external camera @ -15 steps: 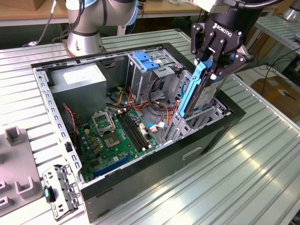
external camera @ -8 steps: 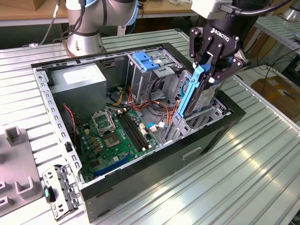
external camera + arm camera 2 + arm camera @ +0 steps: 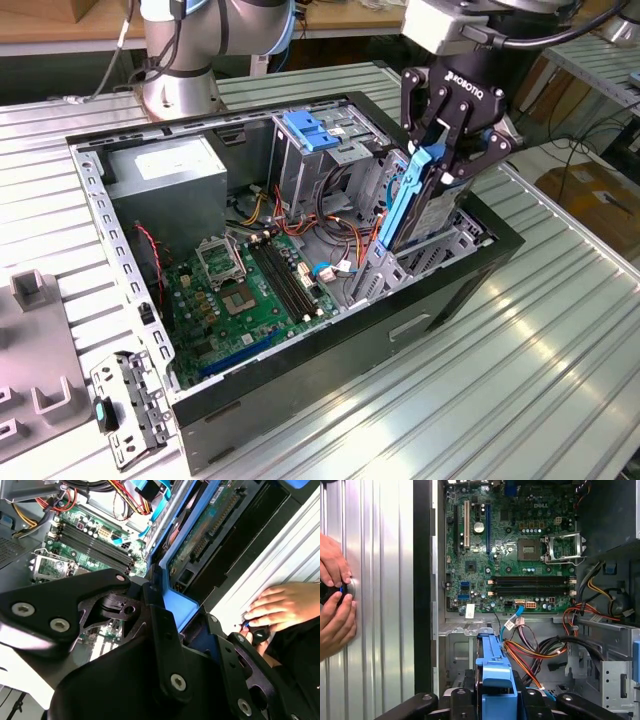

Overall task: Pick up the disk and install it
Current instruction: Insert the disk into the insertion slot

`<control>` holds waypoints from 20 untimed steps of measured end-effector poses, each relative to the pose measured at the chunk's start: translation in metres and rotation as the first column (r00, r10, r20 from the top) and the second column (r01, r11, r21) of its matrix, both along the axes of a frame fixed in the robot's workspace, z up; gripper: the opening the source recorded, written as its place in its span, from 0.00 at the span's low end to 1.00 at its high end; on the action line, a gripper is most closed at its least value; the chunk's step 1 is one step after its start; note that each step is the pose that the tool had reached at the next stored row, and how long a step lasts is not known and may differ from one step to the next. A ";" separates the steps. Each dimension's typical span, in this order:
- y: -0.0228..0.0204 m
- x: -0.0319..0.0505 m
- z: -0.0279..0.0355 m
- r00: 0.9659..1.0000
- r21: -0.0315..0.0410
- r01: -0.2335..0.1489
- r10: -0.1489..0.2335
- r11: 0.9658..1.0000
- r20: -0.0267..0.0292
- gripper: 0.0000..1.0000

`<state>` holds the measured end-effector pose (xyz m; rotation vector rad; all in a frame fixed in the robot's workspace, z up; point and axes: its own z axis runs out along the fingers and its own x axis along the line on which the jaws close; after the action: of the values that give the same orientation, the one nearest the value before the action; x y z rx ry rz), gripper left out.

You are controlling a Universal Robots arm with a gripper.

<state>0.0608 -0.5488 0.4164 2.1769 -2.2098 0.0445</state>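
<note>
My gripper [image 3: 443, 150] is shut on the disk [image 3: 405, 205], gripping its upper end. The disk stands on edge, a silver drive with blue carrier rails, and its lower end is down in the metal bay [image 3: 472, 235] at the exterior view's right end of the open computer case [image 3: 330, 345]. In the second wrist view the blue carrier [image 3: 181, 607] sits between the black fingers [image 3: 160, 630], with the disk's green circuit side running away from them. In the first wrist view the blue carrier [image 3: 495, 667] points toward the motherboard [image 3: 515, 545].
Inside the case are the motherboard [image 3: 250, 280], a grey power-supply box [image 3: 165, 170], a drive cage with a blue latch [image 3: 312, 130] and bundled cables [image 3: 335, 235]. A person's hands [image 3: 332, 605] rest on a black knob beside the case. A metal bracket [image 3: 125, 405] lies on the slatted table.
</note>
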 end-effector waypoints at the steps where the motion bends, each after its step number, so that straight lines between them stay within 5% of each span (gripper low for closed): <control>1: 0.0000 0.0000 -0.0017 1.000 0.000 0.000 0.000 1.000 0.000 0.37; 20: 0.0000 0.0000 -0.0418 1.000 0.000 0.000 0.000 1.000 0.000 0.37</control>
<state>0.0608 -0.5489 0.3746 2.1767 -2.2098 0.0446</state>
